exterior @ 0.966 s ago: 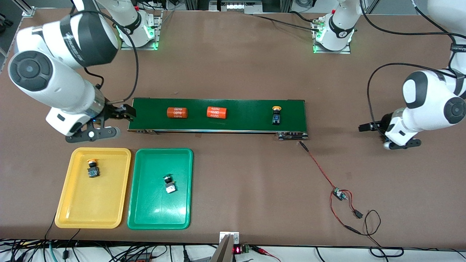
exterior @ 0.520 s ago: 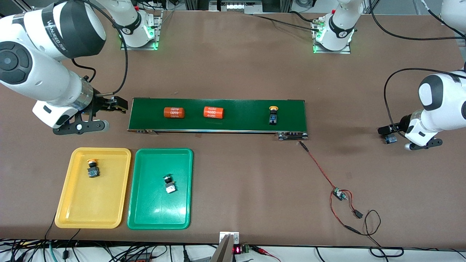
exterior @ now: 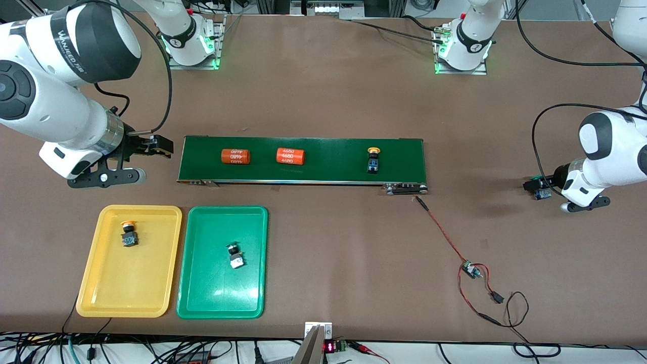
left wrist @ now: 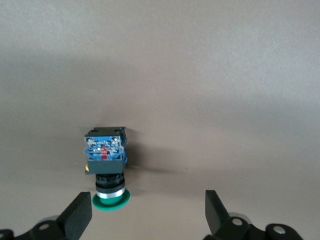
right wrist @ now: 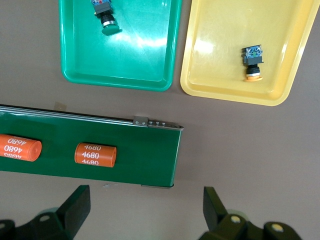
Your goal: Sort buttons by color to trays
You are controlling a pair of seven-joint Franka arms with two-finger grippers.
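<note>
Front view: a dark-green belt (exterior: pixel 303 161) is seen across the middle of the table (exterior: pixel 328 101), with two orange cylinders (exterior: pixel 236 156) (exterior: pixel 290 156) lying on it toward the right arm's end and a yellow-capped button (exterior: pixel 373 161) lying on it toward the left arm's end. Two trays are set side by side, nearer the camera than the belt, toward the right arm's end. A second yellow-capped button (exterior: pixel 128 234) is held in the yellow tray (exterior: pixel 96 293), and a green-capped button (exterior: pixel 234 255) lies in the green tray (exterior: pixel 202 298). A fourth button (left wrist: pixel 107 167), green-capped, lies on its side on the bare table past the belt's end on the left arm's side.

The left gripper (left wrist: pixel 149 215) is poised just over that button with its fingers spread wide; the green cap is seen close by one finger (left wrist: pixel 80 214), and nothing is gripped. The right gripper (exterior: pixel 146 145) is held over the table just off the belt's end, fingers wide apart and empty. A red wire (exterior: pixel 455 247) with a small board is seen on the table nearer the camera.
</note>
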